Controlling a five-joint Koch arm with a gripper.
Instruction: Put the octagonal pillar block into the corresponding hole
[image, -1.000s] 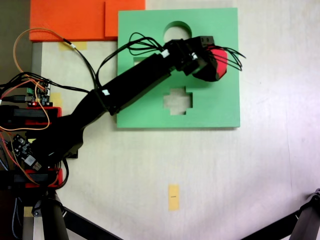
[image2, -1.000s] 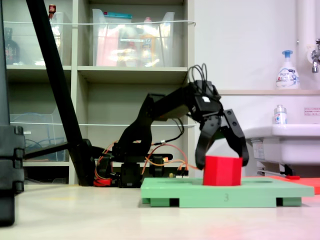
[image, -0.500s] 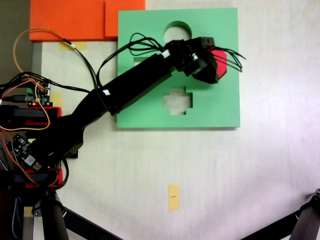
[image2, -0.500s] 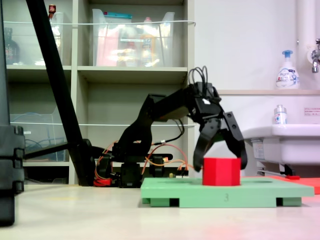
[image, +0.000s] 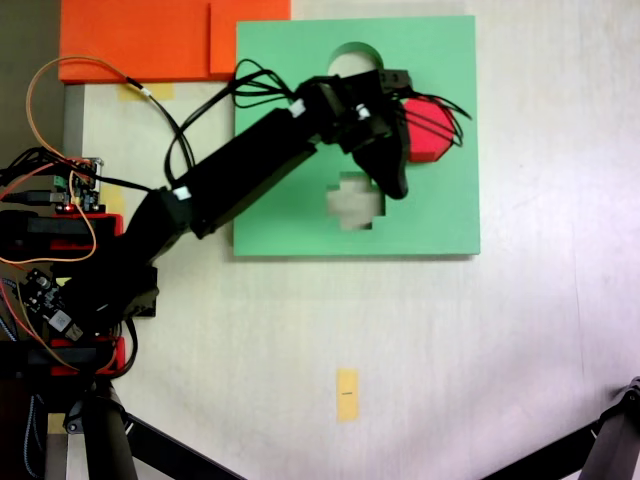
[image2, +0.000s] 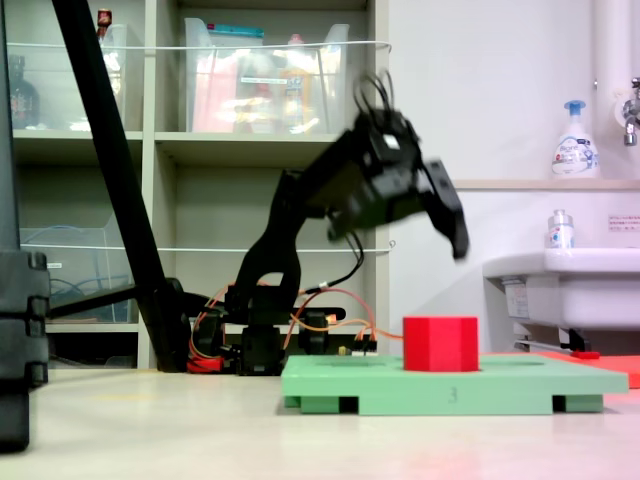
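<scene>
At the far left, seen from above, the arm's black base with red brackets and orange wires is fixed at the desk (image: 480, 330) edge. From there the arm reaches right, over the green foam board (image: 450, 210), the landmark for everything here. From the side, the claw (image2: 455, 225) hangs in the air above the board, blurred, touching nothing. From above, one dark finger (image: 392, 172) lies over the board, but its partner is hard to separate; the jaws stand wide apart.

The octagonal pillar block (image: 428, 128), bright red, stands upright in the board's right half, above and to the right of the cross-shaped cutout (image: 357, 205). The side view shows it free of the claw, its lower part seemingly sunk in the board and most of its height above. The corresponding hole is hidden beneath it.

The placing looks done. To finish well, the arm should lift straight clear without brushing the block.

The desk is pale and matte, with a small yellow tape mark below the board and orange foam sheets (image: 150, 40) at its upper left. Behind stand shelves (image2: 270, 145) with clear bins; at right, a white sink (image2: 560, 275) with a soap bottle (image2: 574, 140).
</scene>
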